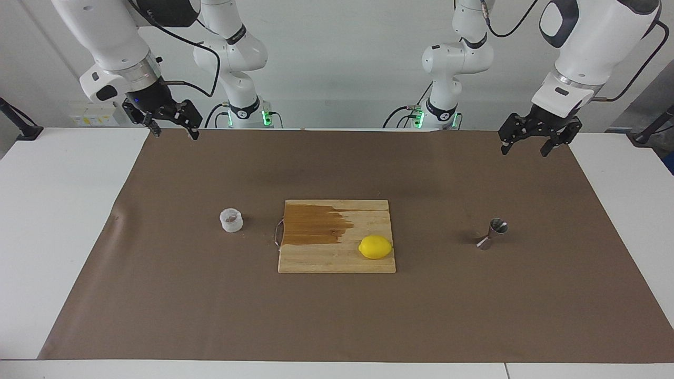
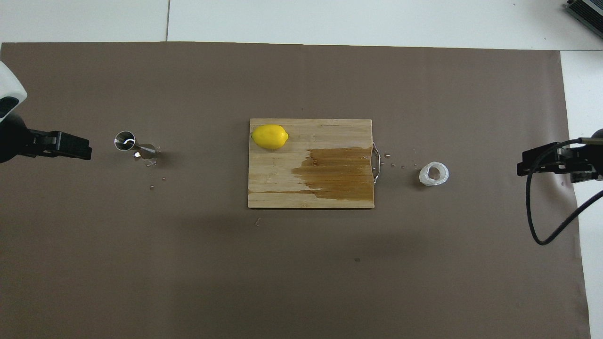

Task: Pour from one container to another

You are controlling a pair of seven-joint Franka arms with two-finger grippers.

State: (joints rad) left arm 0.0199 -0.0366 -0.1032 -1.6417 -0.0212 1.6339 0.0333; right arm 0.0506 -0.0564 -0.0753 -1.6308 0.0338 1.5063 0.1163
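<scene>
The small translucent white cup [image 1: 231, 220] [image 2: 434, 173] stands upright on the brown mat, beside the cutting board toward the right arm's end of the table. The steel hourglass jigger [image 1: 494, 233] [image 2: 129, 143] stands upright toward the left arm's end. My right gripper [image 1: 176, 132] [image 2: 537, 162] hangs open and empty, high over the mat's edge by its base, well away from the cup. My left gripper [image 1: 525, 149] [image 2: 70, 146] is raised over the mat's edge at its own end, open, holding nothing, clear of the jigger.
A wooden cutting board [image 1: 316, 258] [image 2: 282, 188] with a dark wet patch lies mid-table between cup and jigger. A yellow lemon [image 1: 375, 247] [image 2: 270, 136] rests on it. Small droplets dot the mat near the jigger and by the board's metal handle [image 2: 375, 162].
</scene>
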